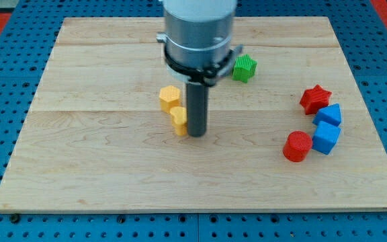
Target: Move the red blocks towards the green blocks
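A red star block [314, 99] and a red cylinder block [297, 146] sit at the view's right. A green block [244, 68] sits near the view's top, right of centre, partly beside the arm's body. Only one green block shows. My tip [197, 134] rests on the board near the centre, touching or just right of the lower of two yellow blocks [179, 119]. The tip is far left of both red blocks and below-left of the green block.
Two blue blocks [328, 114] [326, 137] sit between and right of the red blocks. A second yellow block [169, 98] sits above-left of the tip. The wooden board [79, 168] lies on a blue perforated table.
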Controlling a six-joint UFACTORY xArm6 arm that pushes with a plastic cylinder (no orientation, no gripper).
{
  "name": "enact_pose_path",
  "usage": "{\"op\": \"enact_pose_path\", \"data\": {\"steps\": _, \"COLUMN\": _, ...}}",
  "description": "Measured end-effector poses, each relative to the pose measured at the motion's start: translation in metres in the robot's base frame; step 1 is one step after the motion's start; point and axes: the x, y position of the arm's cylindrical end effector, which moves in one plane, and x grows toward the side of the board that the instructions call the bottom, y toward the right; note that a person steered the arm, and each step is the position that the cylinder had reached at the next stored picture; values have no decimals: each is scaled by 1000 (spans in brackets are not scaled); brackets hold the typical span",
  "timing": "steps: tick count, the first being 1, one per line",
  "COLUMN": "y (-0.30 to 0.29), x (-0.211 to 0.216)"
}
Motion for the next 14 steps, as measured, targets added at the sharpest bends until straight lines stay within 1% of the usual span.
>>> {"op": "enact_pose_path", "data": {"steps": 1, "y": -9, "x": -18}}
{"op": "enact_pose_path", "data": {"steps": 2, "y": 46, "x": -25}}
{"op": "enact_pose_path", "data": {"steps": 3, "y": 85, "x": -44}}
{"op": "enact_pose_path", "data": {"steps": 4, "y": 103, "x": -85}}
{"op": "enact_pose_path", "data": {"steps": 5, "y": 181, "x": -106}}
{"op": "enact_pose_path", "data": {"steps": 6, "y": 255, "x": -95}}
{"op": "enact_pose_path", "data": {"steps": 7, "y": 278, "x": -62}}
{"op": "enact_pose_path", "data": {"steps": 8, "y": 257, "x": -41}}
{"op": "enact_pose_path", "data": {"steps": 9, "y": 164, "x": -39}}
{"op": "enact_pose_path", "data": {"steps": 10, "y": 124, "x": -42}}
{"op": "enact_pose_path", "data": {"steps": 11, "y": 139, "x": -15}}
{"op": "enact_pose_path", "data": {"steps": 12, "y": 107, "x": 48}}
{"op": "enact_pose_path", "data": {"steps": 13, "y": 120, "x": 125}}
{"op": "enact_pose_path", "data": {"steps": 14, "y": 186, "x": 124}}
